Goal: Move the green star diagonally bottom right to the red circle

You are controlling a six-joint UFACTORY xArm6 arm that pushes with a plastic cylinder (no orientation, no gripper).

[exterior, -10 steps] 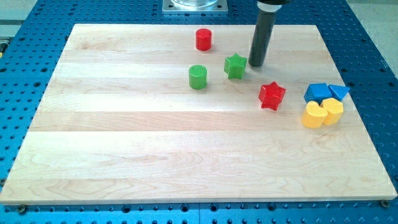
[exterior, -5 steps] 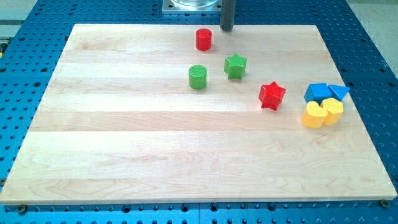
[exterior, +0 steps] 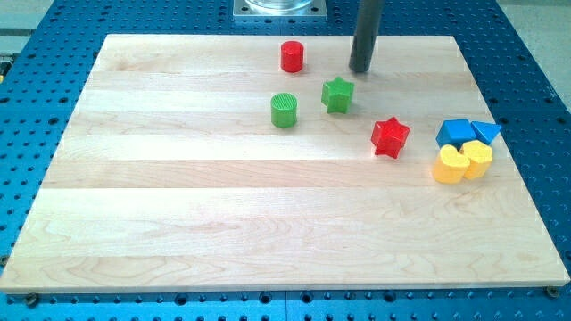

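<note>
**Desk:** What does the frame show?

**Photographer:** My tip (exterior: 360,69) stands on the wooden board (exterior: 178,205) in the upper centre of the frame, just above and to the right of the green star (exterior: 337,94). A sliver of bare wood separates the two; they are near, not touching.

**Desk:** And the jaws?

**Photographer:** There are none. The arm ends in a plain dark rod, so nothing opens, closes or holds; it can only shove.

**Desk:** Where does the star lie relative to its reference?

**Photographer:** The red circle (exterior: 292,56) sits near the board's top edge, up and to the left of the star. So the star already lies below and to the right of it, well apart from the green cylinder (exterior: 284,110) at its left and the red star (exterior: 390,137) lower right.

**Desk:** What does the coming move turn on?

**Photographer:** On which side of the star the rod touches. From the tip, the star lies down and to the left, so a push from here would, in my judgement, drive it leftward and down, towards the green cylinder. The star has no long axis to speak of; its points may make it spin if struck off-centre.

**Desk:** Anything else?

**Photographer:** Two blue blocks (exterior: 467,133) and two yellow blocks (exterior: 462,161) cluster at the right edge, far from the action.
</note>
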